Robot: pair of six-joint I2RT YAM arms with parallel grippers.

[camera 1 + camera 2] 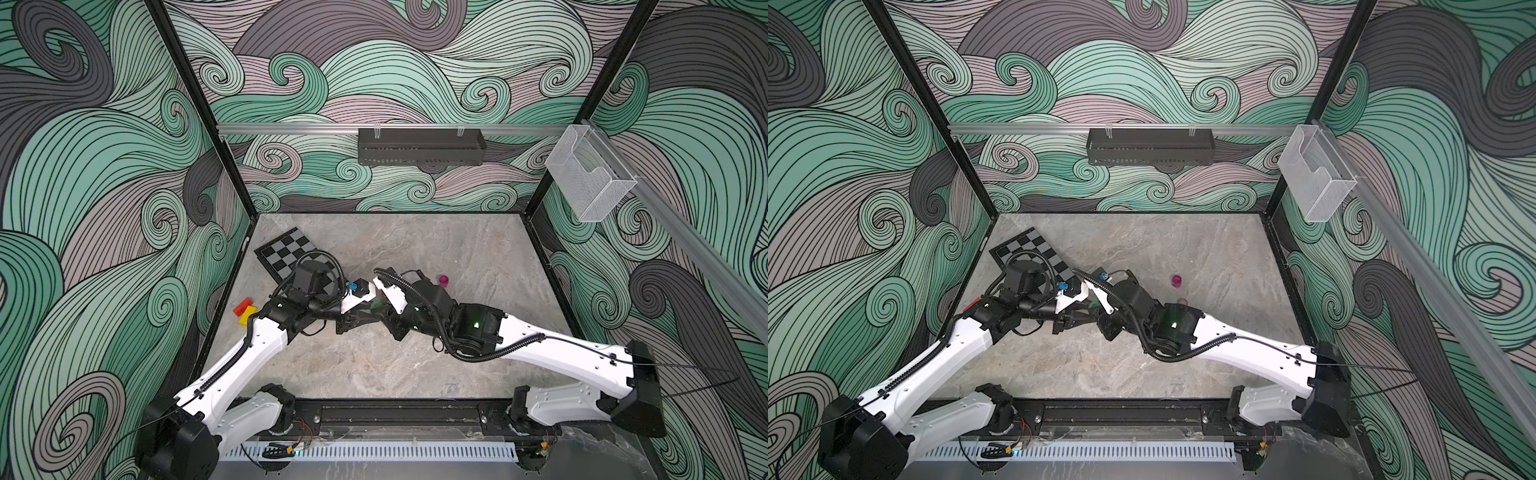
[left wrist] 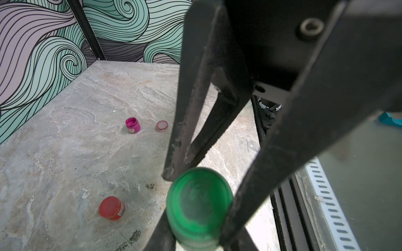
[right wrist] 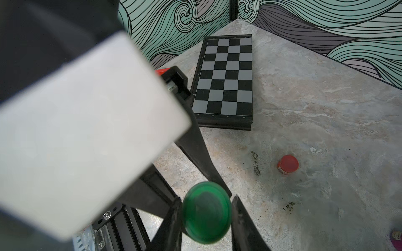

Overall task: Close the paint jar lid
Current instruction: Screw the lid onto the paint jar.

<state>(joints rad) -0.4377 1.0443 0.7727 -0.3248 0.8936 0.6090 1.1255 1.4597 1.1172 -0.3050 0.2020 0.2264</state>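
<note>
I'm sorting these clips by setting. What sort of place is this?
Probably a robot test cell: a marble-look tabletop boxed in by swirl-printed wall panels, a left arm and right arm mounted on a front rail, and props such as a chessboard.

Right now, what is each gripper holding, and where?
Left gripper clamps the green paint jar by its sides; right gripper pinches its lid at the rim.

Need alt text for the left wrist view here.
A lidded round green plastic paint jar fills the foreground, clamped between black gripper fingers. Behind on the marbled grey table sit an open magenta jar, a loose pink lid and a closed red jar.
</note>
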